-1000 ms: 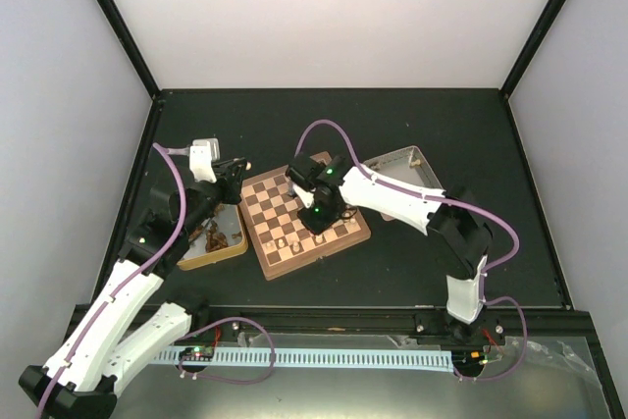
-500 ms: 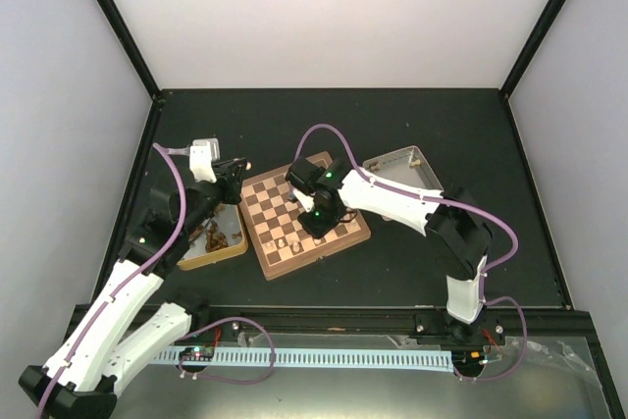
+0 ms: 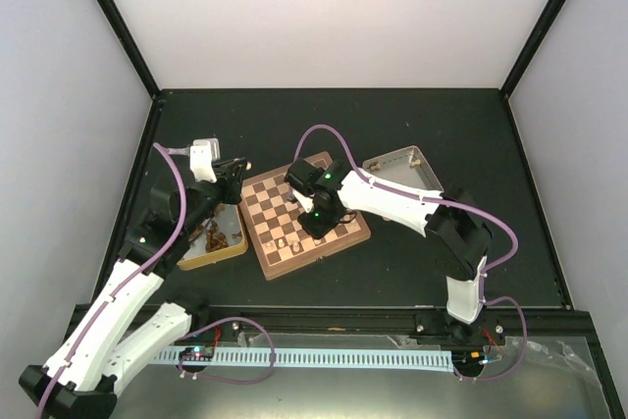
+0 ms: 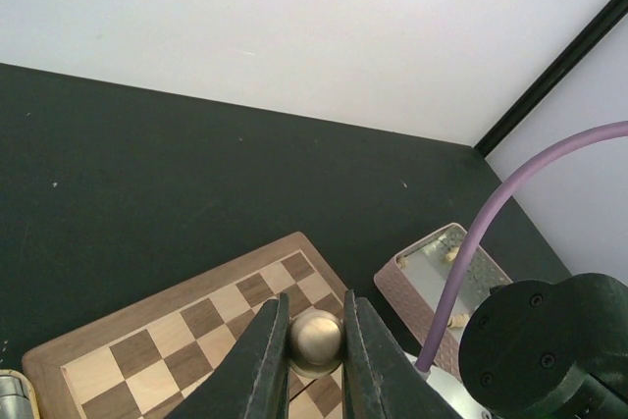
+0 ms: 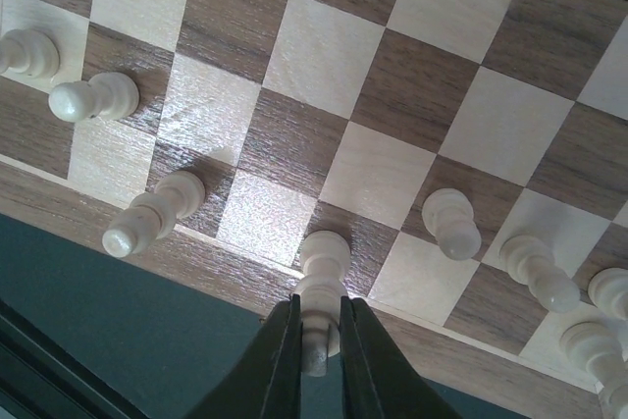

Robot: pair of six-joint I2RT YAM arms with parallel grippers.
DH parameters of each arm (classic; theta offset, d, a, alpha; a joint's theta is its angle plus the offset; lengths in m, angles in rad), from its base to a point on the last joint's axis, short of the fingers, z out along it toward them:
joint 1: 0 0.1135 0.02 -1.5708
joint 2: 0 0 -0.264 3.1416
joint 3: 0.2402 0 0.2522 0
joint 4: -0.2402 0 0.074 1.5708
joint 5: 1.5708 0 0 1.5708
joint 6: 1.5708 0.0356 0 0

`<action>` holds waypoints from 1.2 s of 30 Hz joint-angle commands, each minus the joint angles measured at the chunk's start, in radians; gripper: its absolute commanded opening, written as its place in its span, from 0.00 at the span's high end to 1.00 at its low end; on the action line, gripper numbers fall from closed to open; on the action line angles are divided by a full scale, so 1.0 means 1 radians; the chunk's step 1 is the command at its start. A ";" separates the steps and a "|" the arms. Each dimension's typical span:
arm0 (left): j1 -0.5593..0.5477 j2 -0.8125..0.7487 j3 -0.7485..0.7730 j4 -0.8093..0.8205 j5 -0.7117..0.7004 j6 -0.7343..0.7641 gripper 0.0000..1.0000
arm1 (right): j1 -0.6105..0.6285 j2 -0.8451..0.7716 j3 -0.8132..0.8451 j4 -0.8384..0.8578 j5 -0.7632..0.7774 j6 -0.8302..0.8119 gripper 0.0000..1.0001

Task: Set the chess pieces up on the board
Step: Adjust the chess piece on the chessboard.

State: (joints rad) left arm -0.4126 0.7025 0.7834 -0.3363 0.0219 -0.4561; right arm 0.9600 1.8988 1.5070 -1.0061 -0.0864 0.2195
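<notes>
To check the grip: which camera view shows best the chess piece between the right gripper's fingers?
The right wrist view: the piece stands on the board's edge row, its top between the fingers. From above, the right arm hides it. The left wrist view misses it.

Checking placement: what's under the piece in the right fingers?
A dark square in the board's edge row. The piece's base covers the contact, so resting or hovering cannot be told.

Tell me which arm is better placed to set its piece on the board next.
Right, probably. The right gripper is shut on a pale piece already standing on the board, in its edge row. The left gripper holds a round-topped piece raised by the board's far corner.
</notes>
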 commanded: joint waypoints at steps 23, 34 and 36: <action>0.008 0.015 0.005 0.014 0.015 -0.012 0.98 | 0.006 -0.022 -0.027 -0.030 0.068 0.011 0.88; 0.008 0.024 0.005 0.018 0.023 -0.014 0.98 | 0.006 -0.055 -0.031 0.053 0.036 0.045 0.60; 0.008 0.027 0.004 0.017 0.027 -0.012 0.98 | 0.006 -0.077 -0.040 0.090 0.037 0.068 0.58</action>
State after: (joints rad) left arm -0.4126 0.7177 0.7815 -0.3359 0.0307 -0.4572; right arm 0.9646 1.8851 1.4853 -0.9848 -0.0551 0.2462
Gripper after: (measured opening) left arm 0.123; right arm 0.403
